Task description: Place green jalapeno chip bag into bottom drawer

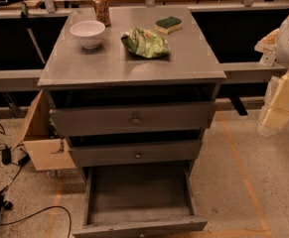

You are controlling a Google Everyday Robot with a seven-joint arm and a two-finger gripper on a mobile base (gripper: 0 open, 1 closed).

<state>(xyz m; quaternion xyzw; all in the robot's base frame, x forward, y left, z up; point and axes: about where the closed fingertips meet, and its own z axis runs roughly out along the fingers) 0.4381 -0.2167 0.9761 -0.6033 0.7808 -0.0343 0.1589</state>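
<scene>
The gripper (pixel 279 100) hangs as one pale shape off the right side of the cabinet (pixel 84 69), level with its top drawer and well apart from it; whether it is open or shut, or has hold of anything, I cannot tell

On the cabinet top lie one green chip bag (pixel 145 42) near the middle, one white bowl (pixel 88 33) to the left of it, one can (pixel 102 9) at the back and one sponge (pixel 168 24) back right, all apart from each other

The cabinet has three drawers: two upper drawers (pixel 134 119) slightly out, and the bottom drawer (pixel 139 195) pulled far forward, its grey floor open from above

One cardboard box (pixel 42 138) leans against the cabinet's left side, with cables (pixel 15 217) on the floor before it; bare floor lies to the cabinet's right
</scene>
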